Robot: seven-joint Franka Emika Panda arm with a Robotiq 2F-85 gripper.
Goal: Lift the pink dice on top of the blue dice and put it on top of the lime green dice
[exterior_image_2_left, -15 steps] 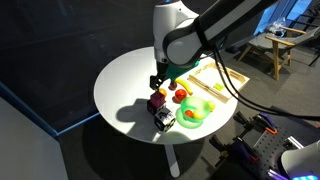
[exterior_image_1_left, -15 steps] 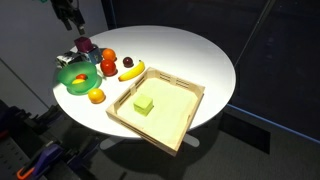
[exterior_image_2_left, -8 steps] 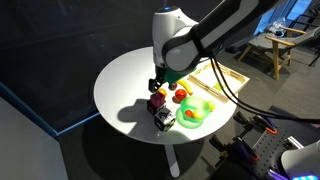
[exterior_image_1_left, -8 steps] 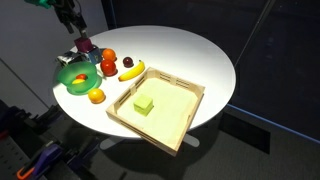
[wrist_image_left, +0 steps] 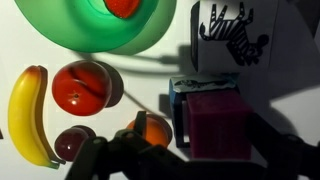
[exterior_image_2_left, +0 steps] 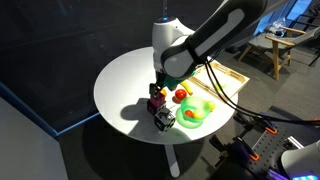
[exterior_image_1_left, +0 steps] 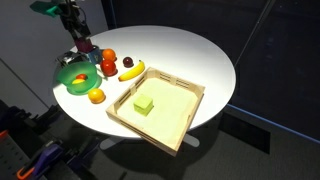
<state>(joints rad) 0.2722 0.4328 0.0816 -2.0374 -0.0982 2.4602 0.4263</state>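
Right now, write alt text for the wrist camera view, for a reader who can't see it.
A small magenta-pink cube sits on a blue cube, with the dark jaws open at the bottom edge. To its left lie a yellow banana, a round red fruit and an orange fruit; a green bowl and a white zebra-printed block are at the top.

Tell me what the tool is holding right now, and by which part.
Nothing is held. The tool is open, its jaws spread above the pink dice, which sits on the blue dice.
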